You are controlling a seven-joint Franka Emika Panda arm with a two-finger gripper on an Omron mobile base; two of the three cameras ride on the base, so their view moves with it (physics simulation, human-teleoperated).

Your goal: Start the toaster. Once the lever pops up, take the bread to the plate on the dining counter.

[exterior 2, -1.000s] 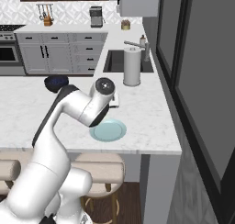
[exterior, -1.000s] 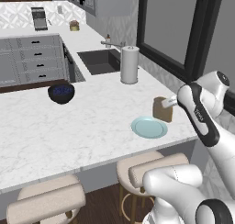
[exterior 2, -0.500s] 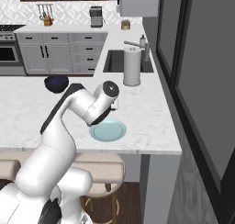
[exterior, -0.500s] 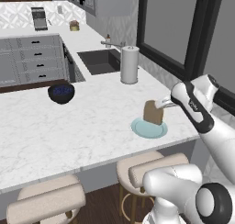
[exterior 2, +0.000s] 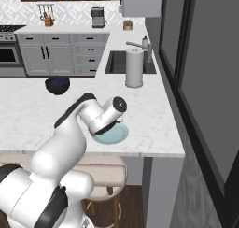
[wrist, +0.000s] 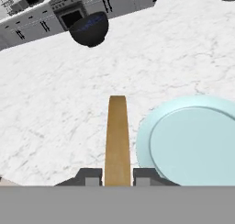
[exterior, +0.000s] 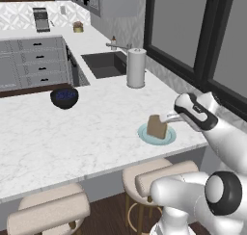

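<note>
We have the slice of toast (exterior: 157, 126) pinched on edge between the two fingers of the gripper (wrist: 117, 176), which is clenched on its upper end so that the slice hangs down, thin-side-on in the hand view (there it reads as a narrow golden strip rising from between the fingertips). Holding it by one end this way leaves the rest of the slice free to go down first.

In the left base view the bread hangs at the pale blue-green plate (exterior: 167, 137), its lower edge looking close to or on the plate's surface; we cannot tell whether it touches. The hand view puts the plate just to one side of the slice, so we judge the bread to sit near the plate's rim, not over its middle.

The plate lies near the overhanging edge of the white marble dining counter (exterior: 72, 137), above the beige stools (exterior: 48, 212), which is why our arm reaches in from the stool side with the wrist turned level. The dark blue bowl (exterior: 64, 97) stands well apart, and the paper towel roll (exterior: 136, 68) stands farther back by the sink (exterior: 103, 64).

We take the carrying to be all but done; what remains is to bring the slice over the plate, lower and release it.
</note>
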